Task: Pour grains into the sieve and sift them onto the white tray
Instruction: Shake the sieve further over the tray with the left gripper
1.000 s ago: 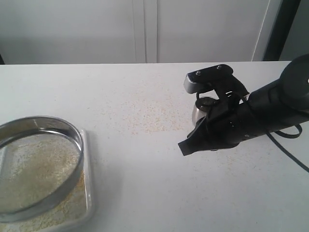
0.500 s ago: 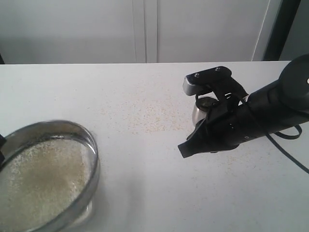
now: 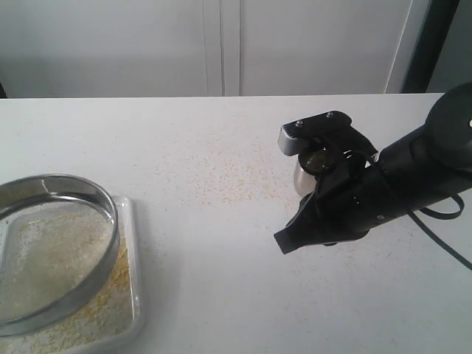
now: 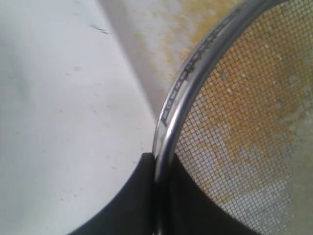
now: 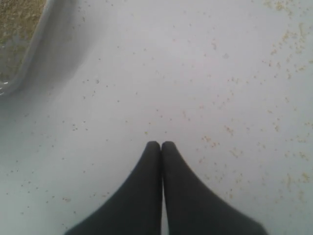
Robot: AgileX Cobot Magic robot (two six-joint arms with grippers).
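The sieve (image 3: 109, 218) is held tilted over the white tray (image 3: 133, 291) at the near left, with a thin layer of grains (image 3: 46, 254) on its mesh. More grains (image 3: 109, 308) lie on the tray under it. In the left wrist view my left gripper (image 4: 157, 159) is shut on the sieve's steel rim (image 4: 193, 73), one finger on each side of it, and grains (image 4: 234, 110) show at the mesh. My right gripper (image 3: 284, 242) hovers over the table at the right, shut with nothing in it (image 5: 161, 143).
A small steel cup (image 3: 304, 168) stands behind the right arm. Spilled grains (image 3: 228, 181) are scattered over the middle of the table. The tray's corner (image 5: 30, 54) shows at the edge of the right wrist view.
The sieve swung right and nearer half a second ago and has come back left over the tray, showing more grains on the tray. The right arm has drifted slightly nearer.
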